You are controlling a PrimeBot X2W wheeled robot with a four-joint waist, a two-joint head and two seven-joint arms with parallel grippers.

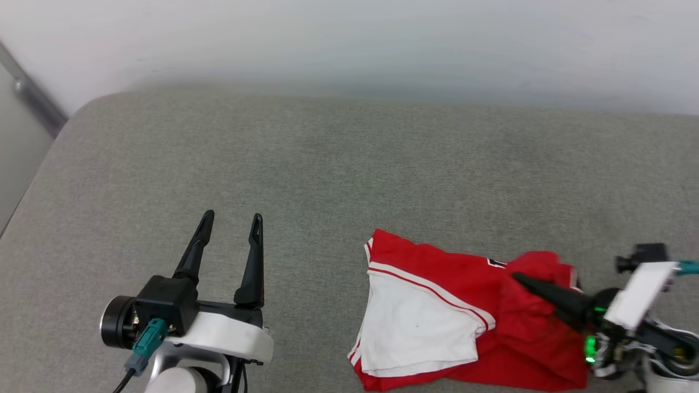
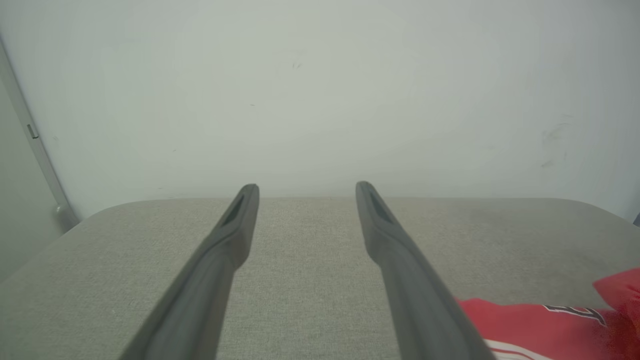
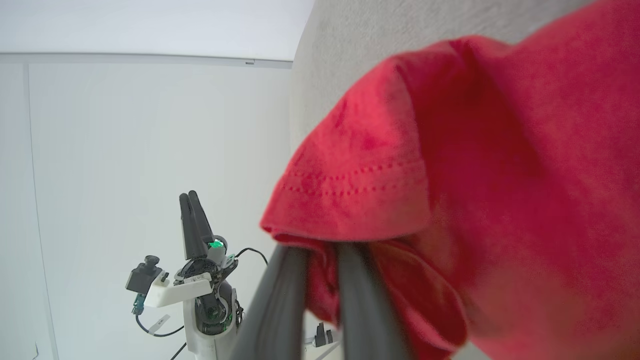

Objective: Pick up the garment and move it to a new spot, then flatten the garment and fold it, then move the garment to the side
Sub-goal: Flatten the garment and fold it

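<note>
The garment (image 1: pixel 437 267), red with a white sleeve (image 1: pixel 415 327) and striped trim, lies bunched on the grey padded surface (image 1: pixel 327 164) at the lower right. My right gripper (image 1: pixel 519 278) comes in from the right and is shut on a fold of its red cloth. In the right wrist view the garment (image 3: pixel 475 150) drapes over my right gripper (image 3: pixel 320 250) and hides the fingertips. My left gripper (image 1: pixel 232 218) stands open at the lower left, apart from the garment, with nothing between its fingers. The left wrist view has my left gripper (image 2: pixel 306 189) over bare padding, the garment (image 2: pixel 540 325) at lower right.
A white wall (image 1: pixel 349 43) runs along the far edge of the padded surface. The surface's rounded corner and left edge sit at the upper left, beside a grey metal rail (image 1: pixel 33 95). Bare padding stretches behind and between the grippers.
</note>
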